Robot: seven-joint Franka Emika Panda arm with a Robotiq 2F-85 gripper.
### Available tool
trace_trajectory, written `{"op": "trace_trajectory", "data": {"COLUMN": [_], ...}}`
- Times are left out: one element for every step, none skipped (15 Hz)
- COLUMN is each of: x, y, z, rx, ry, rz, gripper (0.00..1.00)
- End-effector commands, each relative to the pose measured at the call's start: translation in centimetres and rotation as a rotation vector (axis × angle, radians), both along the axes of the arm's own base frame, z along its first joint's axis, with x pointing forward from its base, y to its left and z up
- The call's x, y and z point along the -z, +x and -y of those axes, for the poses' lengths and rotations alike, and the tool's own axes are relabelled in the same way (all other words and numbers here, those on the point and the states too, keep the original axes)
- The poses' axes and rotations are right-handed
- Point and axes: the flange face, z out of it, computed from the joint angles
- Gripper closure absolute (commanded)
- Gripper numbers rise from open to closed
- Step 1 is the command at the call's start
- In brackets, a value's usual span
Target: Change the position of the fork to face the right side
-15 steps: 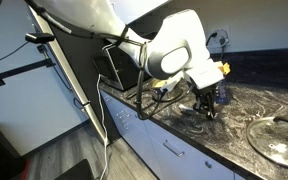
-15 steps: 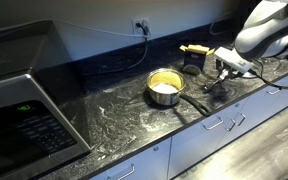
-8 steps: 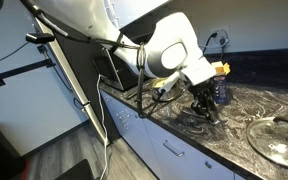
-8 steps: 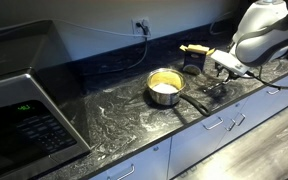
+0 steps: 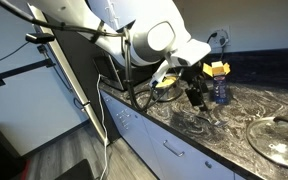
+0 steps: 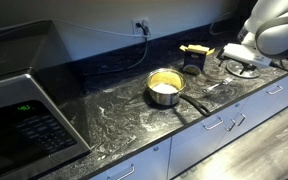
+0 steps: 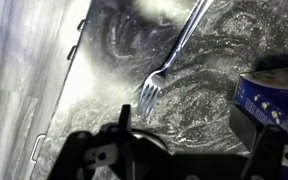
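Rose clear of the counter with the claw spread open and empty, left the fork lying flat, tines toward 7 o'clock in the wrist view, so probably already repositioned.

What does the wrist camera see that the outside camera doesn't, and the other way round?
The wrist view shows the fork most clearly, lying flat on the marbled counter. Only an exterior view shows the steel pot, the microwave and the robot arm. Both show the counter and the blue box.
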Motion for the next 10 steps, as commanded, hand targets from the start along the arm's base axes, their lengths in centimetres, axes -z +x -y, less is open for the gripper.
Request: {"op": "trace_trajectory", "data": {"x": [-5.5, -6.9, -8.1, -9.1, -9.9, -10.7, -11.3, -11.9, -11.1, -11.6], "y": [-5.7, -6.7, -7.5, -8.2, -8.7, -9.2, -9.6, -10.0, -8.5, -8.8], "z": [0.3, 0.4, 0.5, 0.5, 0.3, 0.2, -0.1, -0.4, 0.2, 0.0], "rx": [-0.198, -0.254, -0.31, -0.365, -0.421, -0.48, -0.539, -0.598, -0.51, -0.55], "ry": [-0.07, -0.091, -0.113, -0.123, -0.128, -0.137, -0.143, -0.147, -0.144, -0.146], "rz": [-0.024, -0.024, -0.025, -0.025, -0.025, -0.026, -0.026, -0.025, -0.017, -0.014], "gripper": [0.0, 0.0, 0.0, 0.0, 0.0, 0.0, 0.0, 0.0, 0.0, 0.0]}}
